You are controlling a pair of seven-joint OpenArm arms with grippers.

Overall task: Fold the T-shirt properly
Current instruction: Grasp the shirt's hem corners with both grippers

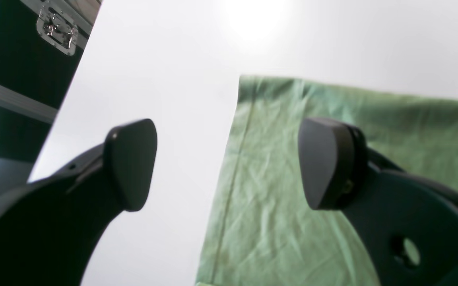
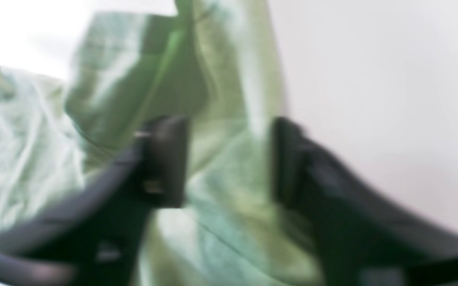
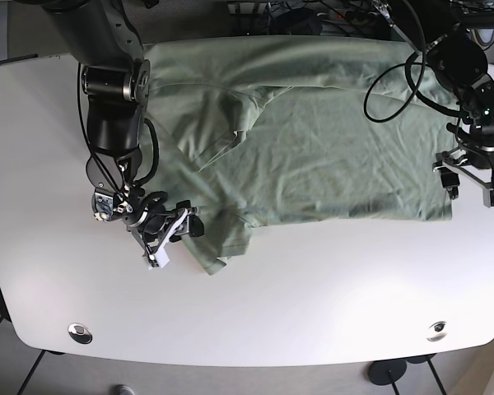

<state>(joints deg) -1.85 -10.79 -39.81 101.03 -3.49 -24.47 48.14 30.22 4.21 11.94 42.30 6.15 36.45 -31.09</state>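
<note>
Your green T-shirt (image 3: pixel 313 132) lay spread across the far half of the white desk (image 3: pixel 313 304). Left claw (image 1: pixel 229 167) hung with jaws apart over its hem corner. Right claw (image 2: pixel 227 159) was apart too, straddling a sleeve fold, though that view was blurry. Only your left wrist view caught the black flight case (image 1: pixel 22 59) beyond the desk edge.

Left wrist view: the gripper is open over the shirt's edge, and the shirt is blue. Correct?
Not quite. The left gripper is open over the edge, but the T-shirt is green, not blue; the left wrist view shows it, and so does the base view.
</note>
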